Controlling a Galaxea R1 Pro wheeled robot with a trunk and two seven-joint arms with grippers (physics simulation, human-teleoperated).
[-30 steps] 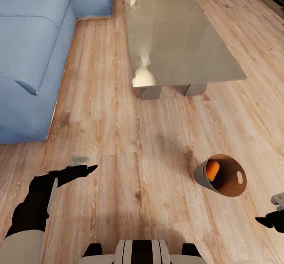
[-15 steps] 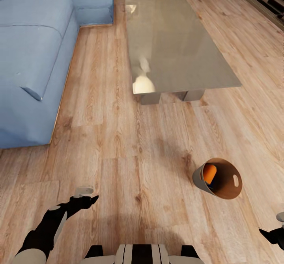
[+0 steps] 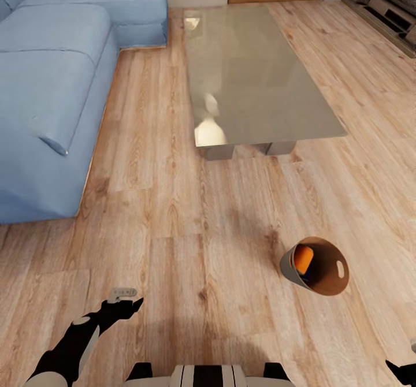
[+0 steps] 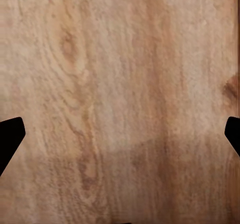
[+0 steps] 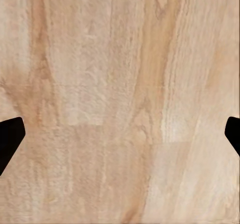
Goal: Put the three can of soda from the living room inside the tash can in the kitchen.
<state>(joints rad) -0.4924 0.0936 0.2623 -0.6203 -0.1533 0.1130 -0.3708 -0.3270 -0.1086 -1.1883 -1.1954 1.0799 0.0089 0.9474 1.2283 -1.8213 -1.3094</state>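
While both wrist views look straight down at bare wood, each shows two black fingertips parted to opposite edges with nothing between them, so the left gripper (image 4: 120, 136) and the right gripper (image 5: 120, 134) both stand wide apart and empty. From the head view, the left gripper (image 3: 128, 301) sits at about 7 o'clock, low over the floor (image 3: 190, 231), at the end of a black forearm, with a small grey block just above its tip; of the right arm, a dark tip (image 3: 404, 371) shows at the 5 o'clock corner. Farther out, at about 4 o'clock, the tash can (image 3: 316, 264) stands upright on the planks, its open mouth facing up: a small round tapered bucket, pale grey on the outer wall, brown inside, with an oval cut-out near the rim on its far side. Inside it rests an orange can of soda (image 3: 303, 259), and a sliver of the dark blue can (image 3: 308, 272) shows just beneath, touching it; whether a third can lies behind them I cannot tell. No label or writing can be read on cans or bucket. Beyond, from centre toward 12 o'clock, stands the glass-topped coffee table (image 3: 254, 75), well apart from the bucket, and at 10 o'clock the light blue sofa (image 3: 52, 86).
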